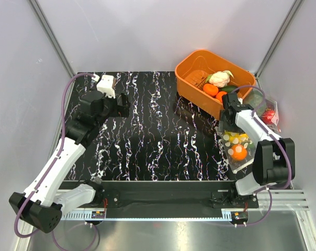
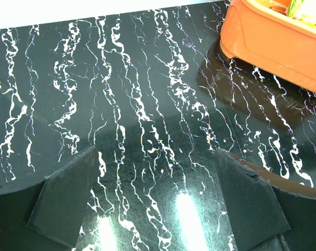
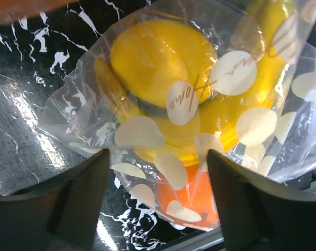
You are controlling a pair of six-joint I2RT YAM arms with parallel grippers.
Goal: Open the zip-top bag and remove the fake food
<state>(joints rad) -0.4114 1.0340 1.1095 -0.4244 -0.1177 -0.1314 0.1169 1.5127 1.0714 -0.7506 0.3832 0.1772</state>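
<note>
The zip-top bag (image 1: 236,145) is clear with pale round dots and lies at the right edge of the black mat. In the right wrist view, the bag (image 3: 147,133) holds yellow pieces (image 3: 158,57) and an orange round fruit (image 3: 200,196). A dark-green vegetable shows inside it. My right gripper (image 1: 227,127) is over the bag's far end. It is open, and in its own view (image 3: 158,196) a finger stands on each side of the bag. My left gripper (image 1: 122,104) is open and empty above the mat at the far left, and it also shows in the left wrist view (image 2: 158,206).
An orange bin (image 1: 192,63) at the back right holds a white cauliflower (image 1: 219,78), orange pieces and a green item; its wall shows in the left wrist view (image 2: 273,42). An undotted clear bag (image 1: 268,111) with a green ball and a red item lies right of my right arm.
</note>
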